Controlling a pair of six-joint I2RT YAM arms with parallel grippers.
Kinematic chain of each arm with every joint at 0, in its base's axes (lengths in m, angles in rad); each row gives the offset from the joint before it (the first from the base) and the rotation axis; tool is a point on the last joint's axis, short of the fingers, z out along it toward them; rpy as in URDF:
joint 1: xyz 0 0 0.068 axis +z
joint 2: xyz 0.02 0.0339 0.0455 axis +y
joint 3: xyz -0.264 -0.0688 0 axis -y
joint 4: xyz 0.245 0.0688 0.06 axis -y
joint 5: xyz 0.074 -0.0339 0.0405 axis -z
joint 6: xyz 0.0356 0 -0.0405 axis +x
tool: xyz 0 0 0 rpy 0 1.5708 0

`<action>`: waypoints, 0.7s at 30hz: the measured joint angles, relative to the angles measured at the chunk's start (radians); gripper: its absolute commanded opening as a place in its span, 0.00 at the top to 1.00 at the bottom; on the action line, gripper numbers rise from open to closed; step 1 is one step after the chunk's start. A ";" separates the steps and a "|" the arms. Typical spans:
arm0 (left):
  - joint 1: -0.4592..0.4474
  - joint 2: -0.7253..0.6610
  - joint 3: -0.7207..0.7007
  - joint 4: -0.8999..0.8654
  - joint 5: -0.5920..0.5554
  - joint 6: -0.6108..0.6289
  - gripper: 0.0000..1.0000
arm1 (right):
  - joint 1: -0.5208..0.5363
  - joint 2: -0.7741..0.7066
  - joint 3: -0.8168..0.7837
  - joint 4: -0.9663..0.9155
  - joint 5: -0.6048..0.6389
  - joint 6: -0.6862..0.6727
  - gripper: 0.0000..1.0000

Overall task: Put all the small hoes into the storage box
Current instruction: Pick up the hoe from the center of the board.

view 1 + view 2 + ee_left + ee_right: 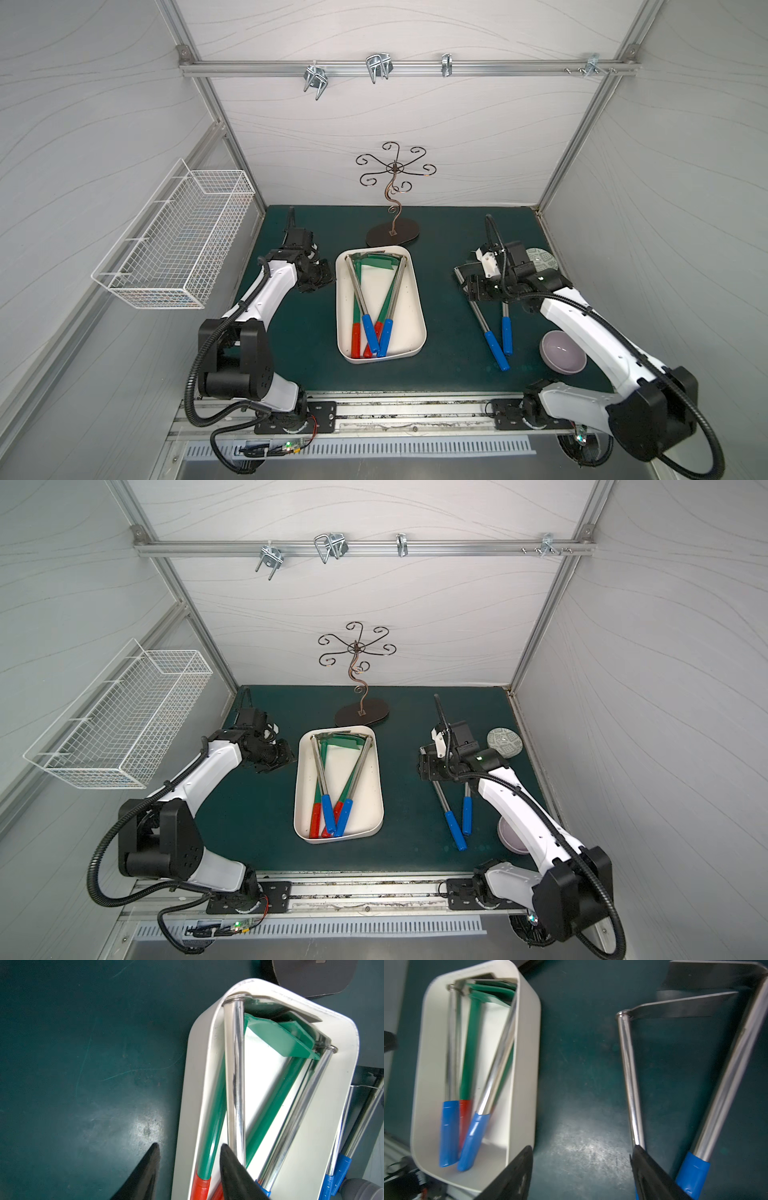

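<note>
wire basket [174, 249]: white mesh, hung on the left wall, well apart from everything on the mat.
left gripper [189, 1146]: fingers partly spread and holding nothing. It hovers just beside the left long wall of the storage box. In the wrist view one fingertip [147, 1172] shows over the green mat [83, 1064], and its mate shows over the box's inside.
storage box [409, 307]: cream-white tray in the middle of the mat, between the two arms, with its long side running away from the robot.
stored hoes [370, 332]: four lie inside the box, two green with red grips and two steel with blue grips. The blades are at the far end and the grips are bunched at the near end.
hook stand [392, 235]: its dark oval foot is just behind the box.
right gripper [582, 1148]: fingers spread wide and gripping nothing, with bare mat between them. It hangs over the blade end of two hoes lying right of the box.
slanted hoe [631, 1084]: steel shaft and blue grip, flat on the mat outside the box. Its shaft meets the outer fingertip [652, 1176] of the right gripper, but whether they touch cannot be told.
second hoe [733, 1076]: just beside the slanted hoe and outside the finger gap. The two shafts close in toward the grips.
patterned disc [540, 257]: behind the right wrist.
purple bowl [563, 351]: near the loose grips, partly under the right arm.
</note>
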 measured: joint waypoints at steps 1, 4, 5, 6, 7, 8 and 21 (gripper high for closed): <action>0.001 0.000 0.000 0.005 0.010 0.000 0.51 | -0.002 0.018 0.000 0.001 0.020 -0.006 0.24; 0.013 0.000 0.000 0.016 0.029 0.000 0.51 | -0.010 0.083 0.000 0.006 0.069 -0.019 0.24; 0.016 0.000 0.000 0.018 0.032 0.000 0.51 | -0.011 0.109 0.000 0.011 0.082 -0.019 0.24; 0.018 0.000 0.000 0.021 0.035 0.000 0.51 | -0.012 0.140 0.000 0.016 0.090 -0.019 0.24; 0.019 0.000 -0.001 0.024 0.037 0.000 0.52 | -0.012 0.165 0.001 0.021 0.098 -0.019 0.24; 0.021 0.000 -0.003 0.026 0.039 0.000 0.52 | -0.012 0.196 0.005 0.023 0.106 -0.019 0.22; 0.029 -0.002 -0.017 0.032 0.051 0.000 0.52 | -0.012 0.499 0.164 0.052 0.220 -0.018 0.20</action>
